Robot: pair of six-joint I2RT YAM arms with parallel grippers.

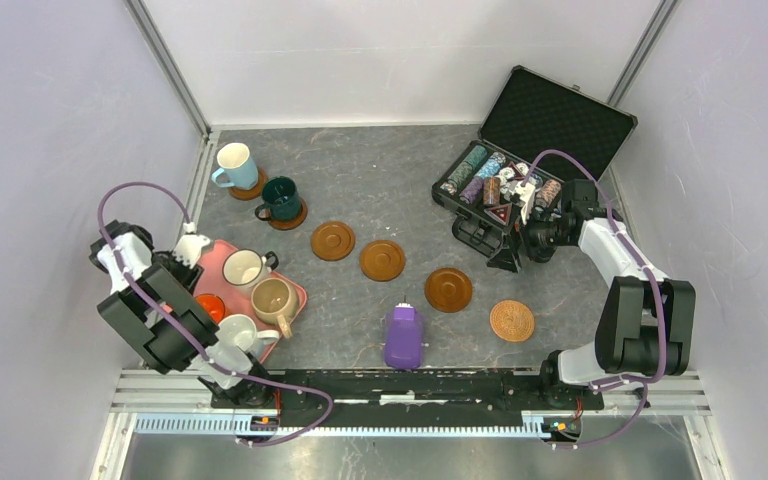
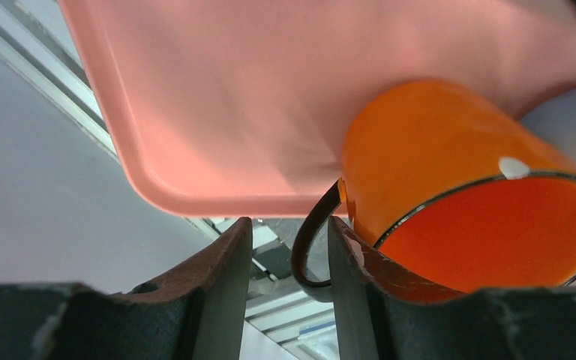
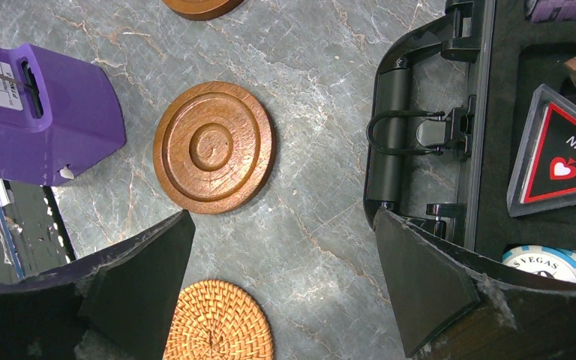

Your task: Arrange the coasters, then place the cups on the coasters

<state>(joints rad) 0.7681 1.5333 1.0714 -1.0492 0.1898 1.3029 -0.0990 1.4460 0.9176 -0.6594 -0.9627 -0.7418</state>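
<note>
My left gripper (image 2: 289, 225) hangs over the orange cup (image 2: 457, 157) at the left edge of the pink tray (image 2: 217, 97). Its jaws stand partly apart. The cup's thin dark handle (image 2: 307, 240) lies between them against the right finger, with a gap to the left finger. On the tray also stand cream (image 1: 243, 268), beige (image 1: 274, 298) and white (image 1: 237, 332) cups. The light blue (image 1: 235, 165) and dark green (image 1: 282, 198) cups each sit on a coaster. Bare dark coasters (image 1: 332, 240) (image 1: 382, 260) (image 1: 448, 289) and a woven one (image 1: 512, 320) lie in a row. My right gripper (image 3: 283, 225) is open above the table, empty.
An open black case (image 1: 530, 150) of poker chips stands at the back right, its handle (image 3: 390, 142) close to my right gripper's right finger. A purple device (image 1: 403, 337) lies near the front edge. White walls close in both sides.
</note>
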